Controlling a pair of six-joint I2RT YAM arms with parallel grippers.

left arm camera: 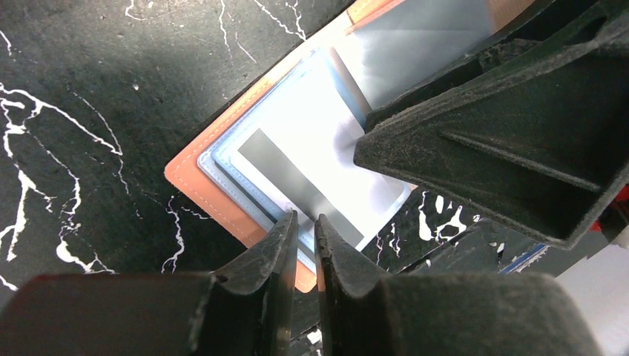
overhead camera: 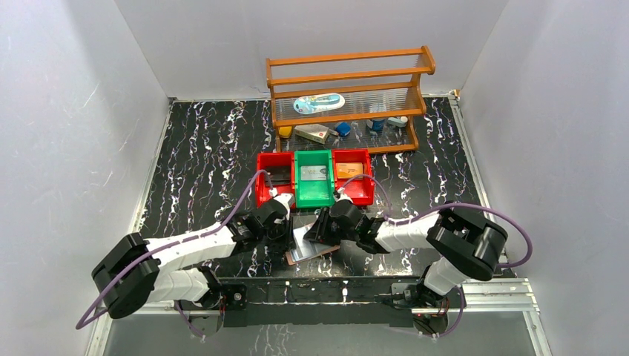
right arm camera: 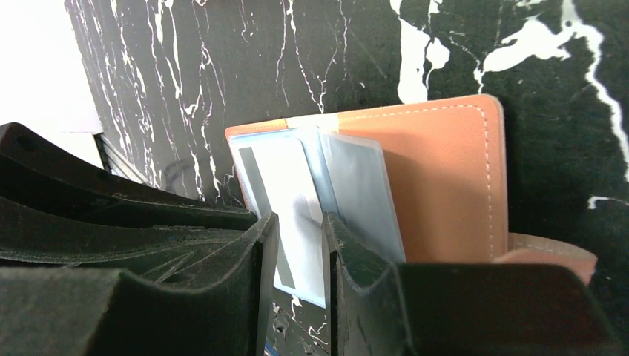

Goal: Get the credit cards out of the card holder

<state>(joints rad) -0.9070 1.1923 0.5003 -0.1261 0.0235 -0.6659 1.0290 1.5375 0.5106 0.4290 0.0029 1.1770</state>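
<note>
Close to the near edge of the black marbled table (overhead camera: 200,148) lies the open pinkish-brown leather card holder (right arm camera: 445,178). The left gripper (left arm camera: 305,222) shows only a slit between its jaws at the holder's rim; whether it pinches anything cannot be told. The right gripper (right arm camera: 297,222) stands apart over a clear sleeve (right arm camera: 363,185) holding a white, grey-striped credit card (left arm camera: 297,148). Beyond, a green plastic bin (overhead camera: 314,199) holds a silver-grey card (overhead camera: 314,173), and a red plastic bin (overhead camera: 356,195) an orange card (overhead camera: 351,170).

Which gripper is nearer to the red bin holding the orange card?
Right. The right gripper sits just before that red bin; the left gripper is beyond the card holder, leftward.
</note>
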